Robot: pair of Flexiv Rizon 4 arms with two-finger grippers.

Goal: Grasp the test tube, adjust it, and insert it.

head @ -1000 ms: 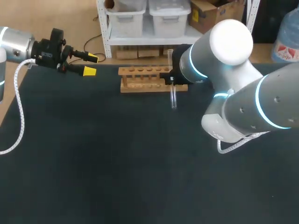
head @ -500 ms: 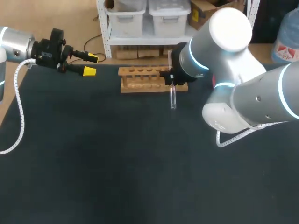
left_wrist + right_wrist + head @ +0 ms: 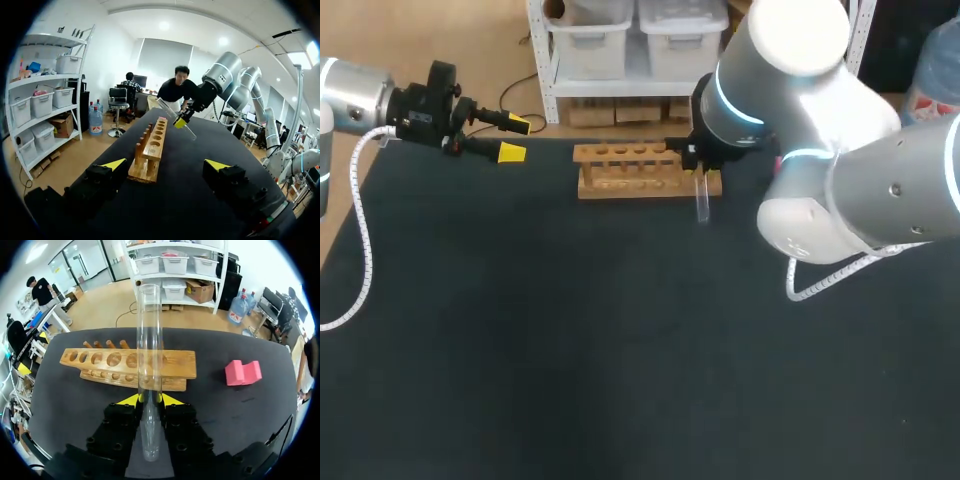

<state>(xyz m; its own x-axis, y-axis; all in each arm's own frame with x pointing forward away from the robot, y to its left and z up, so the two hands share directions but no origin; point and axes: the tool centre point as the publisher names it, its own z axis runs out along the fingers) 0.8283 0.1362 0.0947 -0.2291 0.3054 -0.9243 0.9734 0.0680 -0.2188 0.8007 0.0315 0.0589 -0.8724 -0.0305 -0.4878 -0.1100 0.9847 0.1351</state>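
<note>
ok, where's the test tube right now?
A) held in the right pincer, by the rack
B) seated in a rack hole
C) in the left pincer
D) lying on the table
A: in the right wrist view the test tube is clamped between the yellow tips of the right pincer, with the wooden rack just ahead; the left pincer is open and empty.

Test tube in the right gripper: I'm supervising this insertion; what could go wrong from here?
The test tube is tilted near one end of the rack, not lined up with a hole; lowering could knock it against the wood.
The right gripper pinches the smooth tube only between its tips, so it may slip.
Nothing holds the rack; the left gripper is open, far off, so a bump could shove it.
</note>
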